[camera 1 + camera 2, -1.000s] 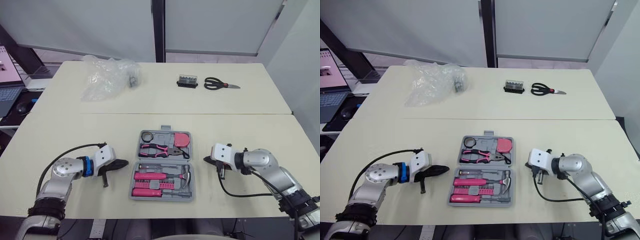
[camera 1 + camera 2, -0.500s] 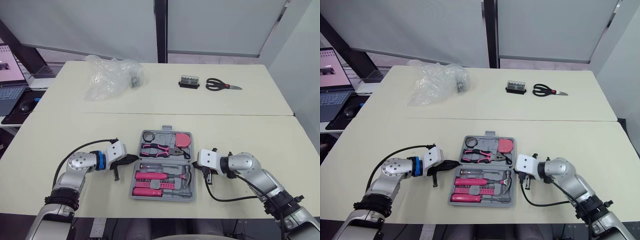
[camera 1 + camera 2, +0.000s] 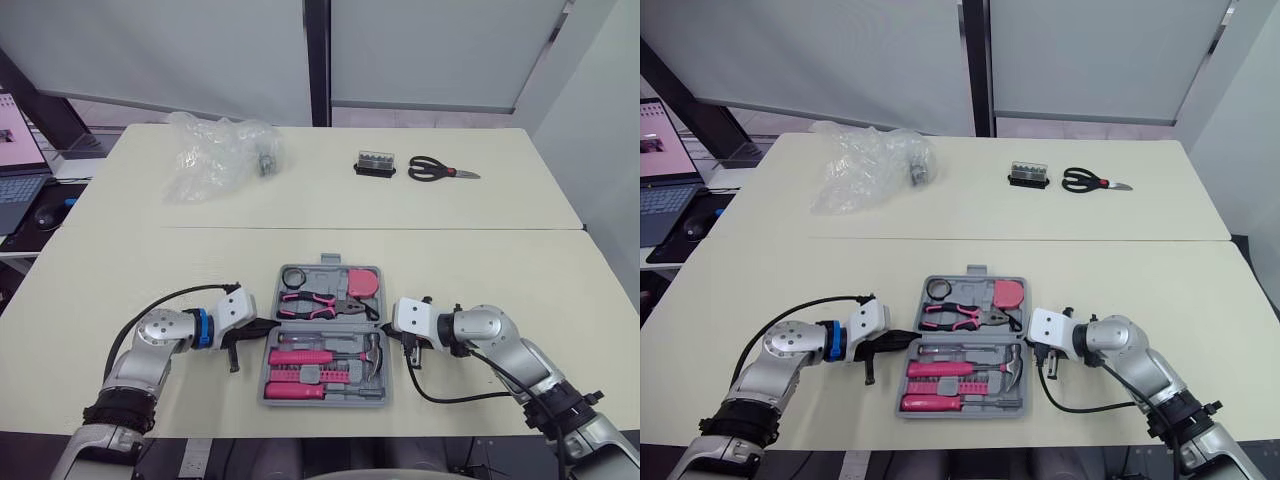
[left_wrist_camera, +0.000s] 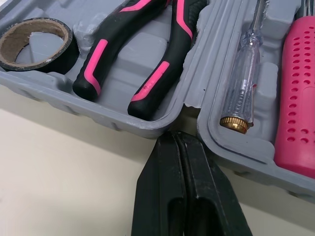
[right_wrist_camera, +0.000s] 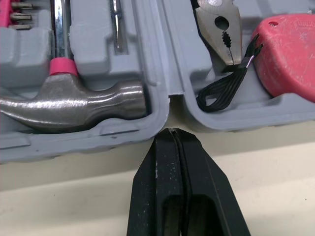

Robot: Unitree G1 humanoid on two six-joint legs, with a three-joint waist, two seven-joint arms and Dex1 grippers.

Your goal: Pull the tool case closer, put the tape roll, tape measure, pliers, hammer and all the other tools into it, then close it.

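Where the moulded grey tool case [image 3: 325, 272] hinges, left hand [image 4: 177, 140] and right hand [image 5: 171, 135] flank it, pressed together.

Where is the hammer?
In the head views, the hammer lies in the near half of the open tool case, its steel head at the right end, just beside the right gripper.

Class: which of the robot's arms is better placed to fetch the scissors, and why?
Probably right. The scissors lie far back on the right; the right pincer sits at the tool case's right edge, the left pincer at its left.
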